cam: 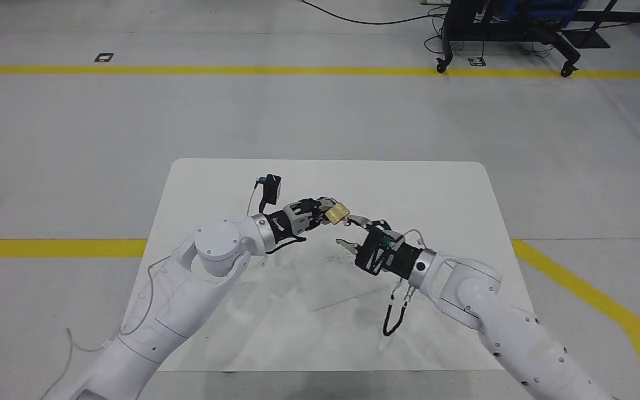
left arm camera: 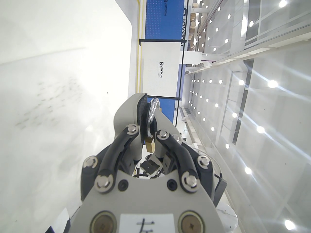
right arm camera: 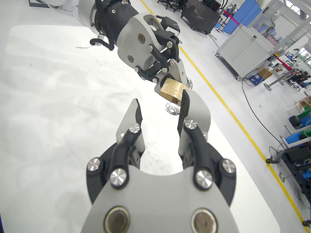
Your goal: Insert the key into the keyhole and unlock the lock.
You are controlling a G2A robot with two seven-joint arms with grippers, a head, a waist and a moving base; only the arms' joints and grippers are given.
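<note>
Our left gripper (left arm camera: 148, 115) clamps the lock (right arm camera: 171, 90); the key (right arm camera: 173, 109) juts from its base toward our right gripper (right arm camera: 160, 99), whose wide fingers (right arm camera: 192, 107) sit just short of it.

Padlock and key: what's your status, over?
Left hand shut on padlock, held above table. Key looks inserted in it. Right hand open beside key. Nothing in the way.
</note>
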